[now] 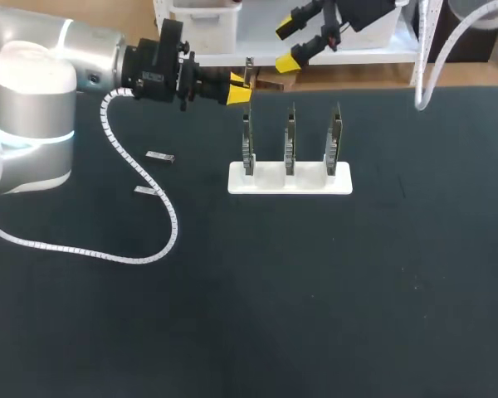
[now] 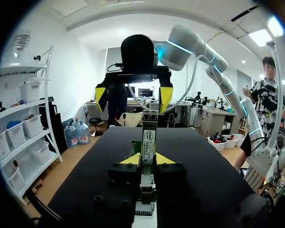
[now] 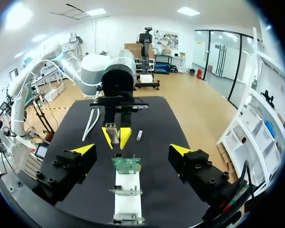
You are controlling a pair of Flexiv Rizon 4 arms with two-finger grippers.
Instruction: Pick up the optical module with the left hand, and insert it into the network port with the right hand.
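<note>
My left gripper [image 1: 241, 89] hovers over the table's far edge, just behind the leftmost board, shut on a slim optical module [image 1: 249, 73]. In the left wrist view the module [image 2: 148, 140] stands between the yellow tips of that gripper [image 2: 148, 159]. My right gripper [image 1: 288, 46] hangs open beyond the far edge, facing the left one, with nothing between its fingers [image 3: 183, 150]. Three upright circuit boards with ports [image 1: 290, 141] stand in a white holder [image 1: 290, 179]. From the right wrist, the left gripper [image 3: 116, 137] is ahead, just past the farthest board.
Two loose modules [image 1: 160, 157] [image 1: 145, 191] lie on the black table, left of the holder. The left arm's white coiled cable [image 1: 141, 178] drapes across the table beside them.
</note>
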